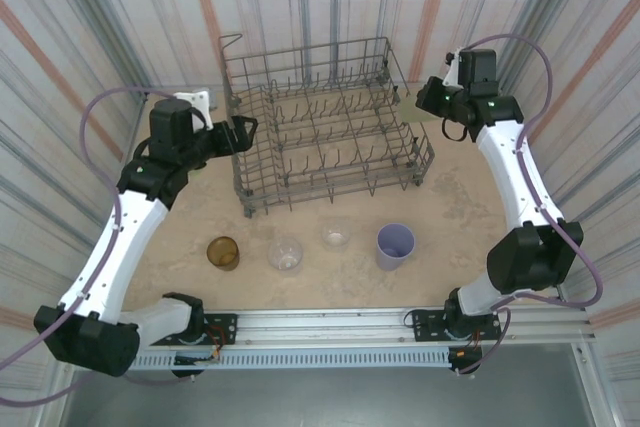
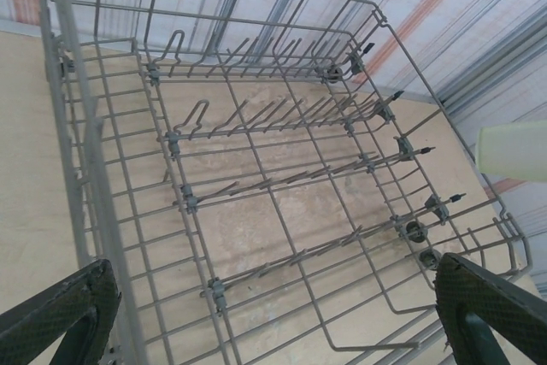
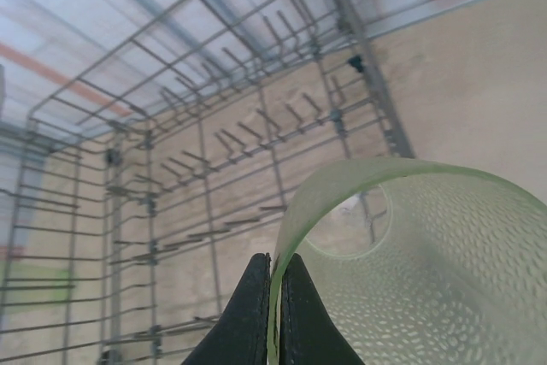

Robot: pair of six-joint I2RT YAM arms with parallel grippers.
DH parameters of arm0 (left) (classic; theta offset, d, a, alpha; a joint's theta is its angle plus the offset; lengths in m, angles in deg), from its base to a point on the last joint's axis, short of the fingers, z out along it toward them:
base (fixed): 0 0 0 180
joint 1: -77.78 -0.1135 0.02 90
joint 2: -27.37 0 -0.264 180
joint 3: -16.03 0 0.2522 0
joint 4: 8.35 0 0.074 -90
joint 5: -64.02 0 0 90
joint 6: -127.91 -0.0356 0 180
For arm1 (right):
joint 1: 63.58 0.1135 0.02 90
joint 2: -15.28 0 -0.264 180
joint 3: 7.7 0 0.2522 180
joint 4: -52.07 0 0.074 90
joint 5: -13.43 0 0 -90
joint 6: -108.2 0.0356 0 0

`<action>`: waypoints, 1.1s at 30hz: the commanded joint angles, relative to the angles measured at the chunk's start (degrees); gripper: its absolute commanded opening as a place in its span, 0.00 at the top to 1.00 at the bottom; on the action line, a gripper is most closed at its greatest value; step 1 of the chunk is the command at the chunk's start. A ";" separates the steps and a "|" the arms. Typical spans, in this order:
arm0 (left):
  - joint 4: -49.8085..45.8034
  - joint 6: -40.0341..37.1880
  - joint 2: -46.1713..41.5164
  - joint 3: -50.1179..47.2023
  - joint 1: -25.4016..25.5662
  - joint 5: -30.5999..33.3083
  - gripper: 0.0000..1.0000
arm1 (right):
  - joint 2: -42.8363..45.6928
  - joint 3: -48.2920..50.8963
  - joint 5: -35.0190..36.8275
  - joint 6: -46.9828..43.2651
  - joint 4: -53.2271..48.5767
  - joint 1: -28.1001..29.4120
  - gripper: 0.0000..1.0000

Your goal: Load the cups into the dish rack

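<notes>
The right end effector [image 3: 275,273] is pinching the rim of a pale yellow-green cup [image 3: 410,245] just beside the dish rack [image 1: 320,137]. The left end effector [image 1: 238,133] is hanging open at the rack's left side. 4 cups [image 1: 285,254] are standing on the desk [image 1: 460,207] in front.

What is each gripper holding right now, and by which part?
The right gripper pinches the pale yellow-green cup by its rim wall. The left gripper is open, holding nothing.
</notes>
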 commanded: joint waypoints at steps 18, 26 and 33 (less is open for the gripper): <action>12.29 12.67 10.38 8.55 2.92 -0.54 0.01 | -0.49 13.25 -21.69 22.86 42.86 5.39 1.00; 16.92 18.16 12.99 8.87 4.50 1.70 0.01 | -2.62 18.66 -20.98 31.73 61.45 8.13 1.00; 20.02 22.96 15.23 9.11 6.22 2.98 0.01 | -5.17 21.83 -19.27 36.70 74.94 10.96 1.00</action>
